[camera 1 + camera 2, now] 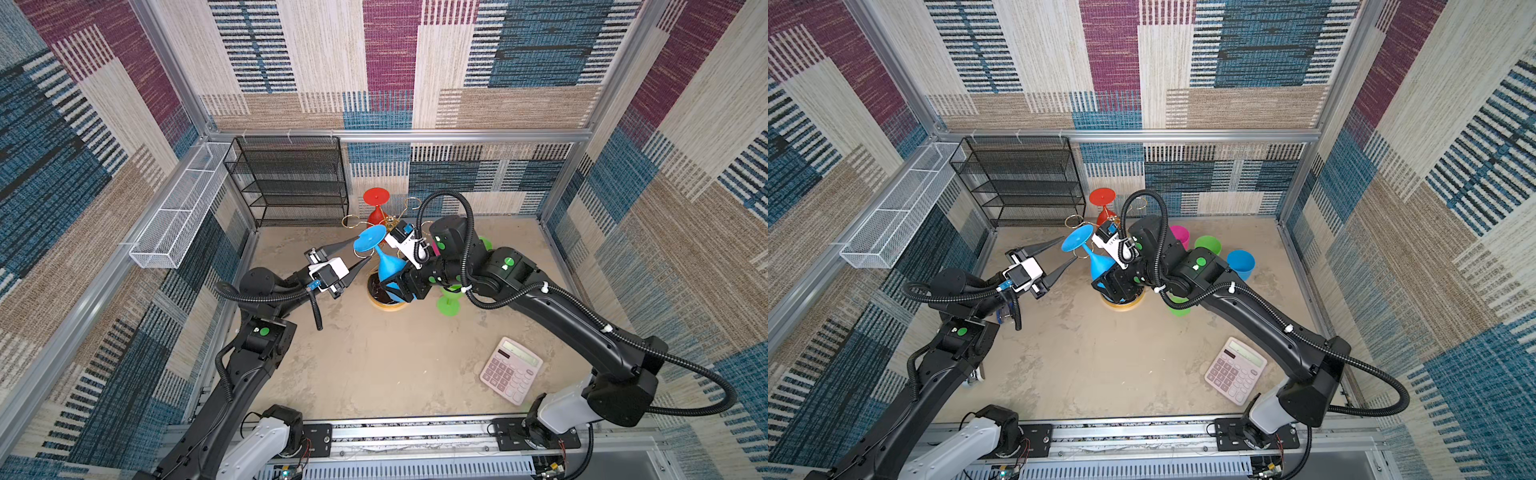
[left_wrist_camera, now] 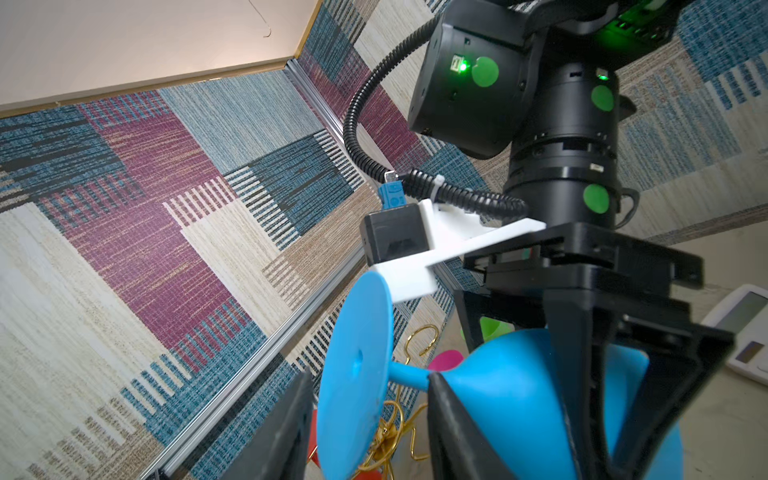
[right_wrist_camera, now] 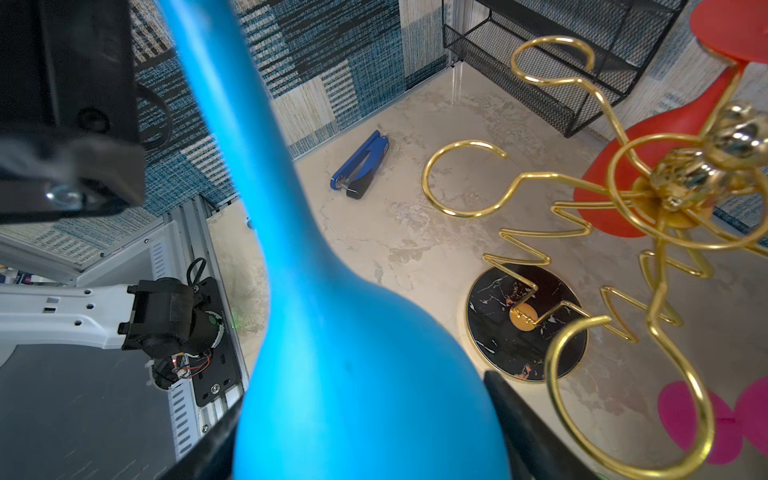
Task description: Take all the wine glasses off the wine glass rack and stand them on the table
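Note:
The wine glass [image 1: 388,266] is blue and is held tilted, with its round foot [image 1: 370,237] pointing up and left. My right gripper [image 1: 395,286] is shut on its bowl [image 3: 332,332], one black finger on each side. The gold wire wine glass rack [image 1: 390,222] stands just behind on its round black base [image 3: 523,324]. In the right wrist view the glass's stem is apart from the rack's loops. My left gripper [image 1: 362,249] is open, and its fingers straddle the foot [image 2: 357,374] and stem without closing on them.
A red glass [image 1: 376,203] hangs on the far side of the rack. A green glass [image 1: 449,303] and pink [image 1: 1179,235], green [image 1: 1208,245] and blue [image 1: 1241,264] cups stand to the right. A calculator [image 1: 511,370], a black mesh shelf [image 1: 291,178], a white basket [image 1: 178,216] and a stapler [image 3: 361,166] are around.

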`<state>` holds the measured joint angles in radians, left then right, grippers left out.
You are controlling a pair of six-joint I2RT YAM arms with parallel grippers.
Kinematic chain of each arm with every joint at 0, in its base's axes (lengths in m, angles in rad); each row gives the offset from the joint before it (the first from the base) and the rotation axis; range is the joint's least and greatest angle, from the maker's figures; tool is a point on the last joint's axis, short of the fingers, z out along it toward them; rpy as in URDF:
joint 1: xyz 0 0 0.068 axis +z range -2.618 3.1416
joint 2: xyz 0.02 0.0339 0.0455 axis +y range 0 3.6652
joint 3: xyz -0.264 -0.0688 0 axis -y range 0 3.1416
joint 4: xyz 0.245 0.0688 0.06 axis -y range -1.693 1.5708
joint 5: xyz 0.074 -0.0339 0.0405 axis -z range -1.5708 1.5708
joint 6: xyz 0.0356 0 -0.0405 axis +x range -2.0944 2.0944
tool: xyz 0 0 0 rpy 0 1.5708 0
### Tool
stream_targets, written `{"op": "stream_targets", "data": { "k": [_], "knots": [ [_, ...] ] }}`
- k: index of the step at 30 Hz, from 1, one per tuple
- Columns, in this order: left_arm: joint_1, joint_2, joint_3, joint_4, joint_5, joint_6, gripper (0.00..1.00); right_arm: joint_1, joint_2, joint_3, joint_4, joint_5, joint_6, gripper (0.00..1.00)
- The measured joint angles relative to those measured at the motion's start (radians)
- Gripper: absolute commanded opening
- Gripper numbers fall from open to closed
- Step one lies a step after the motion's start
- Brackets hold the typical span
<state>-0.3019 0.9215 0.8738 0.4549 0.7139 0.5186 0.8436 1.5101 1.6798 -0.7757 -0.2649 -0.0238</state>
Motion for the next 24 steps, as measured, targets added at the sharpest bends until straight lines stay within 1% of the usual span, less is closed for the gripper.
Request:
{"op": "stream_targets", "data": {
  "k": [3, 11, 14, 15, 19, 22, 24],
  "knots": [
    [-0.003, 0.003, 0.0, -0.008, 0.003, 0.012, 0.37, 0.008, 0.007, 0.0, -0.002, -0.005, 0.0, 0.46],
    [-0.008, 0.005, 0.002, -0.011, -0.003, 0.034, 0.15, 0.013, 0.008, 0.0, -0.006, -0.012, 0.0, 0.47],
    [-0.008, 0.004, 0.006, -0.026, -0.01, 0.058, 0.04, 0.012, 0.007, -0.001, -0.007, -0.017, 0.015, 0.49],
    [-0.008, 0.004, 0.006, -0.035, -0.031, 0.066, 0.0, 0.011, 0.005, -0.001, -0.007, -0.021, 0.023, 0.53],
    [-0.008, 0.002, 0.01, -0.056, -0.05, 0.068, 0.0, 0.011, -0.006, -0.011, -0.002, -0.023, 0.027, 0.73],
    [-0.008, 0.0, 0.017, -0.072, -0.063, 0.064, 0.0, 0.01, -0.028, -0.035, 0.025, -0.029, 0.034, 0.92],
    [-0.01, -0.004, 0.028, -0.087, -0.084, 0.044, 0.0, 0.012, -0.046, -0.047, 0.048, -0.035, 0.03, 1.0]
  ]
}}
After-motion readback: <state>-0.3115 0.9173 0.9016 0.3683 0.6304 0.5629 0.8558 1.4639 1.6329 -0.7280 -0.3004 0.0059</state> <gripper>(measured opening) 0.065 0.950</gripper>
